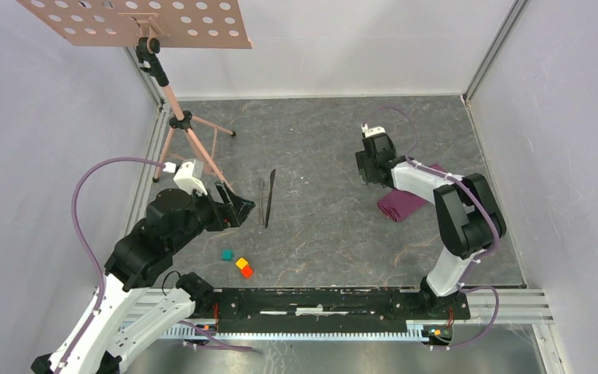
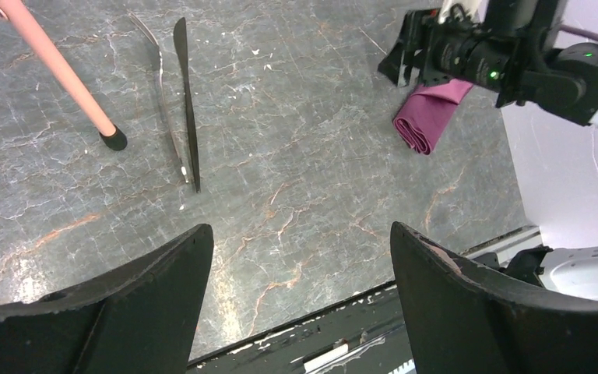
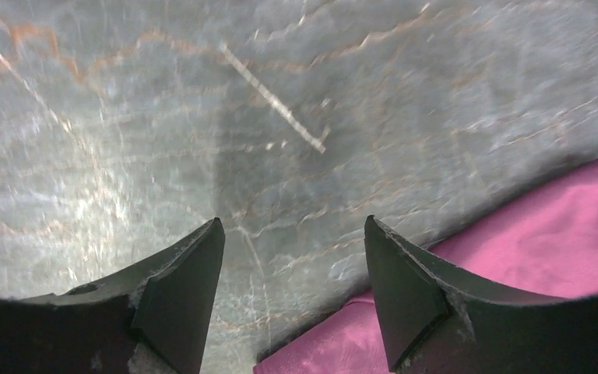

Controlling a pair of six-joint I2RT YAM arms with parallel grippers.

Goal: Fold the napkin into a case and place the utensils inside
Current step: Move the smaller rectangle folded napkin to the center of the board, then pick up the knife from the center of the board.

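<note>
The plum-purple napkin (image 1: 399,205) lies folded into a narrow bundle on the right of the table; it also shows in the left wrist view (image 2: 427,118) and the right wrist view (image 3: 549,226). My right gripper (image 1: 372,173) hovers just beyond the napkin's far-left end, open (image 3: 292,227), with bare table and an edge of the napkin showing between its fingers. The utensils lie side by side left of centre: a dark knife (image 1: 270,196) (image 2: 188,109) and a fork (image 1: 262,201) (image 2: 163,97). Just left of them my left gripper (image 1: 237,209) stands wide open and empty (image 2: 300,234).
A pink tripod stand (image 1: 188,128) with a perforated board (image 1: 136,22) stands at the back left, one foot (image 2: 113,140) near the fork. Teal (image 1: 227,255), yellow (image 1: 241,263) and orange (image 1: 247,272) blocks sit near the front rail (image 1: 319,300). Walls enclose three sides.
</note>
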